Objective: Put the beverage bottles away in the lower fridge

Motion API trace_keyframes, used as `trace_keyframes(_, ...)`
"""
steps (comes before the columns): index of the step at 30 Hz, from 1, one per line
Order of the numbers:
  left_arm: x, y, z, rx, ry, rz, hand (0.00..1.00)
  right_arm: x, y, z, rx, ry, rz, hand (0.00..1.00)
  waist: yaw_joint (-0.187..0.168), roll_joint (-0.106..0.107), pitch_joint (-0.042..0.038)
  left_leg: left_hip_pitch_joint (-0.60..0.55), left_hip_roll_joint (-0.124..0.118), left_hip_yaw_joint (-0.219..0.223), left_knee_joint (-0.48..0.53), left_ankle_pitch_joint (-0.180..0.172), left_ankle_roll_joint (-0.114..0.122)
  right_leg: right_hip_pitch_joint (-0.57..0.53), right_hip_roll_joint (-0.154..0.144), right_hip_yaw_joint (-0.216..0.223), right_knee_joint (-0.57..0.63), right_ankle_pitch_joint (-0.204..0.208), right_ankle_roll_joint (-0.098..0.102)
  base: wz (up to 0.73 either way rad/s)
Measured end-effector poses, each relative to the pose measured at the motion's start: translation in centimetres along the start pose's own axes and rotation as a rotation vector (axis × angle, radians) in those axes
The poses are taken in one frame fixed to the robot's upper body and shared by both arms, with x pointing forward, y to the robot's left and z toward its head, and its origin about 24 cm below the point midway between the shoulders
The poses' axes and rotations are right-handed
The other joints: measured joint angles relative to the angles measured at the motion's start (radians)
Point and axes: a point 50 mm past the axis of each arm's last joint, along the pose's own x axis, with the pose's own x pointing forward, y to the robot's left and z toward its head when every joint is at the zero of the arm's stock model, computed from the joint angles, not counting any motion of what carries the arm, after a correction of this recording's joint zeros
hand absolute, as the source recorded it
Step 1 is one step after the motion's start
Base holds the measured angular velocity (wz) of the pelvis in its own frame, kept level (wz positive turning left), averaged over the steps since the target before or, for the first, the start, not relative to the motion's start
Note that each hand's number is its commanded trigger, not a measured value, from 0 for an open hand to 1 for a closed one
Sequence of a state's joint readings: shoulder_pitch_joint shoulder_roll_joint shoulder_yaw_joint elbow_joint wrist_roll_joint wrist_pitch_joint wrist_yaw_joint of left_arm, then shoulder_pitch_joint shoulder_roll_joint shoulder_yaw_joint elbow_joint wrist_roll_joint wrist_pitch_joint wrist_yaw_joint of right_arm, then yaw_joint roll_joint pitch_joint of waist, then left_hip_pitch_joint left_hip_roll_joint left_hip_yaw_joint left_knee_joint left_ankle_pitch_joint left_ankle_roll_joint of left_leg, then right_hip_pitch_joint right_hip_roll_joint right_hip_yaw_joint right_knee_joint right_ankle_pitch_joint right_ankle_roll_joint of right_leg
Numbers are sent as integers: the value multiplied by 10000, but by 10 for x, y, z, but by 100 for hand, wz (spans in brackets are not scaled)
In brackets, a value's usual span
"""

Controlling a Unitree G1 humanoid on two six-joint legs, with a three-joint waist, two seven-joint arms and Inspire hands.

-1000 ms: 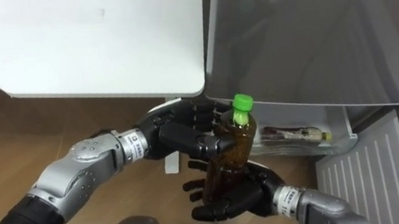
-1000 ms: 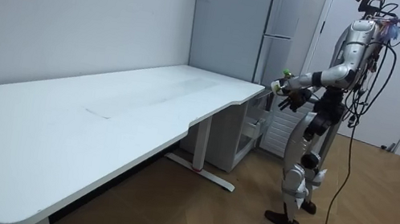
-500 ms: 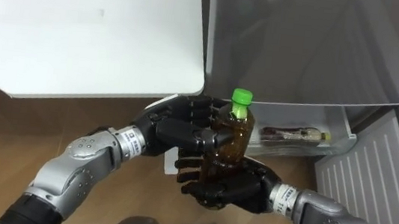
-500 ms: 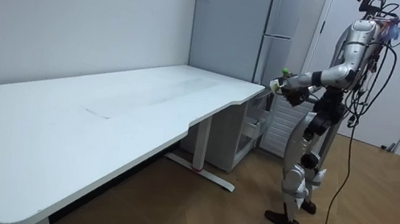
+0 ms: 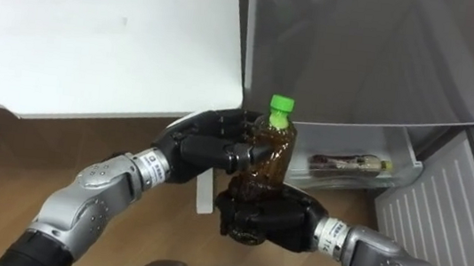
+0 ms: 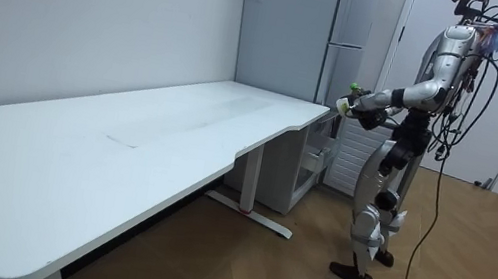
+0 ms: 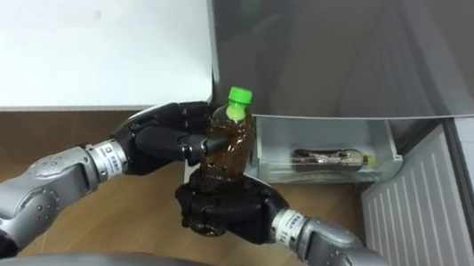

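Note:
A brown drink bottle (image 5: pixel 268 159) with a green cap (image 5: pixel 282 104) stands upright in front of my chest, held in both hands. My left hand (image 5: pixel 204 147) is curled round its upper half from the left. My right hand (image 5: pixel 267 221) is wrapped round its lower half from below. The same bottle (image 7: pixel 225 150) shows between my left hand (image 7: pixel 164 141) and my right hand (image 7: pixel 228 210). Beyond it the lower fridge drawer (image 5: pixel 406 145) stands pulled out, and another bottle (image 5: pixel 350 160) lies on its side inside. In the room view I stand before the fridge (image 6: pixel 353 35) with the bottle (image 6: pixel 353 96) held out.
The white desk (image 5: pixel 97 27) fills the upper left, its corner close to the bottle. The grey fridge door (image 5: pixel 381 51) hangs above the drawer. A white ribbed panel (image 5: pixel 438 210) lies at the right. Wooden floor shows below the desk.
My right hand has closed its fingers round the bottle's base; a second ago they were spread under it. The bottle has risen slightly and shifted left.

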State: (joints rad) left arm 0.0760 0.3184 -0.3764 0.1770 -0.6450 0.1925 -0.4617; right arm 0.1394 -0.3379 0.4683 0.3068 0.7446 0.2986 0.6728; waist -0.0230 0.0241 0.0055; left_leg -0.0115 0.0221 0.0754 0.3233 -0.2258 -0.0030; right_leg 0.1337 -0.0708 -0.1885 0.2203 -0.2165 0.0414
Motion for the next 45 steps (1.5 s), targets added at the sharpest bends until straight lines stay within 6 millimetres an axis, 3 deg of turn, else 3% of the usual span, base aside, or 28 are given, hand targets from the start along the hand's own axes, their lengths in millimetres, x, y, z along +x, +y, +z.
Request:
trace_keyframes(2, 0, 0, 0, -7, 14, -2, 100, 0, 0, 0, 6, 13, -2, 100, 4, -3, 1, -5, -1, 2, 9, 1, 2, -4, -1, 7, -1, -1, 1, 0)
trace_keyframes(3, 0, 0, 0, -5, 17, 7, 64, 0, 0, -1, 41, 15, 27, 100, 8, -5, 2, -14, -2, 1, 21, 1, 2, -2, -1, 5, -1, -6, -3, 0)
trace_keyframes(4, 0, 0, 0, -1, 20, 11, 0, 0, 1, -1, 89, 5, 59, 100, 6, -9, 4, -16, -2, 1, 24, 1, 2, -3, -2, 4, 2, -14, -15, 0)
trace_keyframes(15, 1, -3, 3, 3, -130, -9, 0, 0, 2, 1, 186, -241, 204, 100, -56, -17, 9, -131, -7, -32, 102, 1, 1, -137, 2, -10, -11, -37, -39, 0)
trace_keyframes(23, 6, -25, 20, 1271, -586, -1031, 0, 2, 2, 4, 234, -549, 213, 100, -86, -107, 68, -130, -4, -20, 61, 1, 0, -83, 14, -22, -72, -36, -40, 0)
trace_keyframes(28, -1, -37, 50, 2362, -1585, -1341, 0, 2, 3, 12, 649, -1462, 384, 100, 78, -86, 61, -122, 15, 29, 21, 1, -1, -106, 23, 5, -74, -26, -52, -2)
trace_keyframes(35, -26, -65, 113, 4272, -4771, -1787, 0, -2, 1, 11, 542, -1784, 155, 100, 215, -18, 35, 133, -8, -19, -204, 10, -13, 78, 21, -40, -151, -22, -50, 2)
trace_keyframes(41, -45, -67, 141, 4500, -6551, -776, 0, -9, -4, 11, 760, -2201, -197, 100, 414, 22, 29, 319, -1, -40, -192, 11, -23, 260, 23, -116, -166, -22, -50, 2)
trace_keyframes(45, -69, -73, 165, 5231, -8145, -31, 0, -17, -8, 6, 827, -2442, -677, 100, 636, 27, 35, 365, -11, -80, -216, 8, -23, 344, 23, -137, -172, -21, -49, 1)
